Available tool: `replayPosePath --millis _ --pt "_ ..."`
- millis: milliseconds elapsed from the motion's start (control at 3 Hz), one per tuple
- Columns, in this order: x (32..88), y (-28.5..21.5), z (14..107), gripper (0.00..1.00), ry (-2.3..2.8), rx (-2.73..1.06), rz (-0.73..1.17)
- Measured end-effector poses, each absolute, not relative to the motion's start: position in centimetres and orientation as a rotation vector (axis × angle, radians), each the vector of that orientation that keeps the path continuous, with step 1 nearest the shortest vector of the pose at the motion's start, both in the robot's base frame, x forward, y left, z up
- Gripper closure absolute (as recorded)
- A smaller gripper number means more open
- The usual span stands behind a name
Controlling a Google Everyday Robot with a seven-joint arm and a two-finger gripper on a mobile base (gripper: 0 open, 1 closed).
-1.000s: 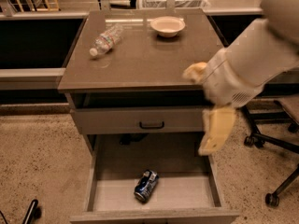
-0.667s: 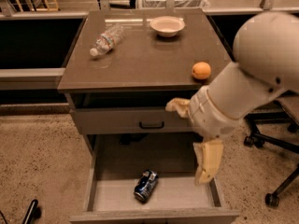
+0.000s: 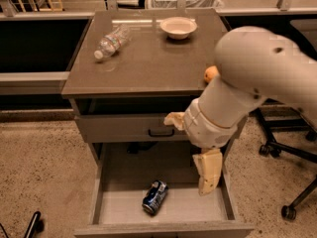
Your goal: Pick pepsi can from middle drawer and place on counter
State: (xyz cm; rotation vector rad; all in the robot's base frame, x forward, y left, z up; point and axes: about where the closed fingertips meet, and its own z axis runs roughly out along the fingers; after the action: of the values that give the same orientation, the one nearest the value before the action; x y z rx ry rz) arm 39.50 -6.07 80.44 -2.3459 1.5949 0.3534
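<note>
Gripper (image 3: pixel 190 148) hangs right of centre, over the right side of the pulled-out middle drawer (image 3: pixel 97 197), its 2 cream fingers (image 3: pixel 208 171) spread wide and holding nothing. Down-left of the lower finger, and apart from it, the pepsi can (image 3: pixel 155 197) lies on its side on the drawer floor. Above, the counter (image 3: pixel 148 63) carries a toppled water bottle (image 3: pixel 111 42), a white bowl (image 3: pixel 178 27) and an orange (image 3: pixel 211 74) at its right edge.

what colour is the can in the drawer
Pepsi can: dark blue, white markings, camera view; gripper to its right.
</note>
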Motion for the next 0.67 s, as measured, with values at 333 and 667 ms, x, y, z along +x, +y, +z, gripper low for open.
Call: replayPosePath --millis 333,667 --pt "40.3 -3.0 75.9 0.00 1.484 -2.561 0.177" --pt "42.0 -3.4 70.8 0.00 1.428 -2.616 0.089"
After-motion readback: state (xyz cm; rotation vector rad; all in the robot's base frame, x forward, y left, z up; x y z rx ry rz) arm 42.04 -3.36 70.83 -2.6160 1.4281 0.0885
